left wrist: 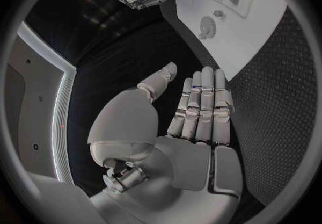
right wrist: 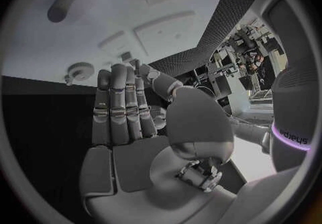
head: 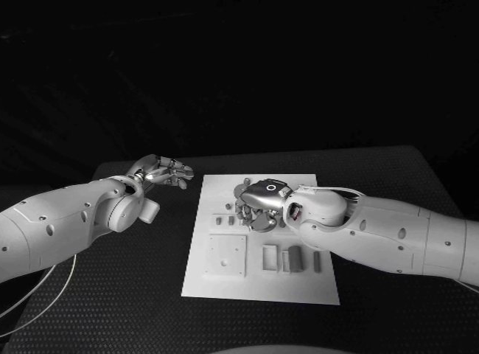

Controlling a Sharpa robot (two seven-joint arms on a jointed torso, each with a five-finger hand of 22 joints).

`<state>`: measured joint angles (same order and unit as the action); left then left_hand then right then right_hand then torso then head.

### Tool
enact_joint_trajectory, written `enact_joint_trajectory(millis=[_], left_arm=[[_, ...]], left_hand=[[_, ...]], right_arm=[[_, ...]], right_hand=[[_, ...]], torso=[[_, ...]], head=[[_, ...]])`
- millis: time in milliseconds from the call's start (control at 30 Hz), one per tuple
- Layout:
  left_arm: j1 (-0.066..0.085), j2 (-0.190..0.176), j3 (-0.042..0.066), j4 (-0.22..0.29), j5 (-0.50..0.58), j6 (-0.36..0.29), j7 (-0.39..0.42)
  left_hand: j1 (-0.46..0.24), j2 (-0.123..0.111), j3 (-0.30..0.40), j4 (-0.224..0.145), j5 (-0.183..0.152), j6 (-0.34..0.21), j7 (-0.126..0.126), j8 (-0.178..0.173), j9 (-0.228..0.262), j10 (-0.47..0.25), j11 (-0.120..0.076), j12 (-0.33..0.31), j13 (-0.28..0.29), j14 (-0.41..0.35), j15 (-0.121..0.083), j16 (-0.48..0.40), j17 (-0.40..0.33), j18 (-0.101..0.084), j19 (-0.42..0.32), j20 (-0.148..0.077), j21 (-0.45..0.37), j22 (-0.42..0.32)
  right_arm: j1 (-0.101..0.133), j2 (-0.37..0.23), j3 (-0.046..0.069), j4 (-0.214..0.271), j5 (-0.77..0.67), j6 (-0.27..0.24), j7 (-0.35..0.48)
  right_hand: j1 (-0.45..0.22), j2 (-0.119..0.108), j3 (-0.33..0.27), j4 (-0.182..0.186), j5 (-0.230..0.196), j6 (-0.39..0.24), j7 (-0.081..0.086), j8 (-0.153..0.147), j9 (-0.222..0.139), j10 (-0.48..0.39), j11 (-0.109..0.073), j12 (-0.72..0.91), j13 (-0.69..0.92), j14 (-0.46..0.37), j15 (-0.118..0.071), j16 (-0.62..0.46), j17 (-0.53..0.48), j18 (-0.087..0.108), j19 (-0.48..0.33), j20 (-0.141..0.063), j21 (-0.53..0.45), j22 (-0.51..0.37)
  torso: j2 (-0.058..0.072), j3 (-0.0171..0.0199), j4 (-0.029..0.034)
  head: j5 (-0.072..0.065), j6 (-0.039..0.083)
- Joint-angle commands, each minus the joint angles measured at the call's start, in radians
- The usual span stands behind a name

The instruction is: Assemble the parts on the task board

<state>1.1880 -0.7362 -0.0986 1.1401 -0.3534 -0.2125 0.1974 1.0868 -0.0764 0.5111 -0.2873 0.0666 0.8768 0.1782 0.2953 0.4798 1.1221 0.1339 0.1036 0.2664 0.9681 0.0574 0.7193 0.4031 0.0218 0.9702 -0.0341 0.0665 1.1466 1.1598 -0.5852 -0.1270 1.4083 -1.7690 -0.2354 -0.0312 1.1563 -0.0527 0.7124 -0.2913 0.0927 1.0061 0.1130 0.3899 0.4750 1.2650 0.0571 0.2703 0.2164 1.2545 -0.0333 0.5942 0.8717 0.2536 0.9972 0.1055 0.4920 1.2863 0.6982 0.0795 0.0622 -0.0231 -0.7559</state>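
Right hand (head: pixel 263 200) over the upper middle of the task board (head: pixel 263 291), fingers straight and together in the right wrist view, most likely gripping a small part; which one cannot be told. Left hand (head: pixel 163 172) just off the board's upper left corner above the worktop (head: pixel 112 310), fingers extended side by side, empty.

Small parts (head: pixel 225 218) clustered just beside the right hand; a square plate (head: pixel 225 256) and upright blocks (head: pixel 292 258) lower on the board.

Probably best done by moving the right hand slowly, holding the part with thumb and a finger, keeping the others undisturbed. Steadying the board's left edge with the left hand likely helps.

Free room above and at the board's lower end; tight between the right forearm and the blocks. Board edges well inside the worktop.
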Motion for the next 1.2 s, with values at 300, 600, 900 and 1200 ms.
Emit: enact_joint_trajectory(millis=[300,600,900,1200], left_arm=[[0.01,0.016,0.001,-0.002,0.016,-0.004,0.014],[0.01,0.025,0.001,-0.003,0.016,0.004,0.012],[0.01,0.025,0.001,-0.005,0.016,0.005,0.011],[0.01,0.025,0.001,-0.007,0.016,0.006,0.01]], left_hand=[[-0.006,-0.003,-0.005,0.001,-0.002,-0.007,-0.001,0.004,-0.001,-0.004,0.001,-0.002,-0.001,0.002,0.005,-0.006,0.002,-0.006,-0.006,-0.002,-0.001,-0.003],[-0.007,-0.003,-0.005,0.002,-0.002,-0.007,-0.001,0.004,-0.002,-0.005,0.001,-0.002,-0.001,0.002,0.005,-0.008,0.002,-0.007,-0.006,-0.002,-0.001,-0.004],[-0.008,-0.003,-0.005,0.002,-0.002,-0.008,-0.001,0.004,-0.002,-0.005,0.001,-0.002,-0.001,0.001,0.005,-0.009,0.003,-0.007,-0.006,-0.002,-0.001,-0.006],[-0.008,-0.003,-0.005,0.002,-0.002,-0.008,-0.001,0.004,-0.002,-0.006,0.001,-0.002,-0.001,0.001,0.006,-0.009,0.004,-0.007,-0.006,-0.002,-0.001,-0.007]], right_arm=[[-0.035,0.064,-0.038,-0.015,-0.084,0.023,0.004],[-0.042,0.074,-0.046,-0.026,-0.091,0.033,0.003],[-0.049,0.068,-0.056,-0.029,-0.089,0.043,0.005],[-0.056,0.069,-0.057,-0.041,-0.09,0.048,0.007]], right_hand=[[0.007,0.002,0.005,-0.001,0.003,0.007,-0.002,0.003,0.003,0.005,0.001,-0.003,0.002,0.003,-0.006,0.005,0.002,0.008,0.007,0.003,0.002,0.002],[0.007,0.003,0.005,-0.001,0.003,0.007,-0.002,0.003,0.004,0.005,0.001,-0.003,0.002,0.003,-0.006,0.005,0.002,0.008,0.007,0.003,0.002,0.003],[0.006,0.003,0.005,-0.001,0.003,0.006,-0.002,0.003,0.005,0.005,0.001,-0.004,0.003,0.003,-0.006,0.005,0.003,0.008,0.007,0.003,0.002,0.004],[0.006,0.003,0.005,-0.001,0.003,0.006,-0.002,0.002,0.006,0.005,0.001,-0.004,0.004,0.003,-0.006,0.006,0.003,0.008,0.007,0.003,0.001,0.004]], torso=[[0.002,0.001,0.0013],[0.001,0.0003,0.0023],[0.001,0.0015,0.0006],[0.001,0.0021,0.0004]], head=[[0.016,-0.016],[0.029,-0.029],[0.037,-0.037],[0.036,-0.037]])
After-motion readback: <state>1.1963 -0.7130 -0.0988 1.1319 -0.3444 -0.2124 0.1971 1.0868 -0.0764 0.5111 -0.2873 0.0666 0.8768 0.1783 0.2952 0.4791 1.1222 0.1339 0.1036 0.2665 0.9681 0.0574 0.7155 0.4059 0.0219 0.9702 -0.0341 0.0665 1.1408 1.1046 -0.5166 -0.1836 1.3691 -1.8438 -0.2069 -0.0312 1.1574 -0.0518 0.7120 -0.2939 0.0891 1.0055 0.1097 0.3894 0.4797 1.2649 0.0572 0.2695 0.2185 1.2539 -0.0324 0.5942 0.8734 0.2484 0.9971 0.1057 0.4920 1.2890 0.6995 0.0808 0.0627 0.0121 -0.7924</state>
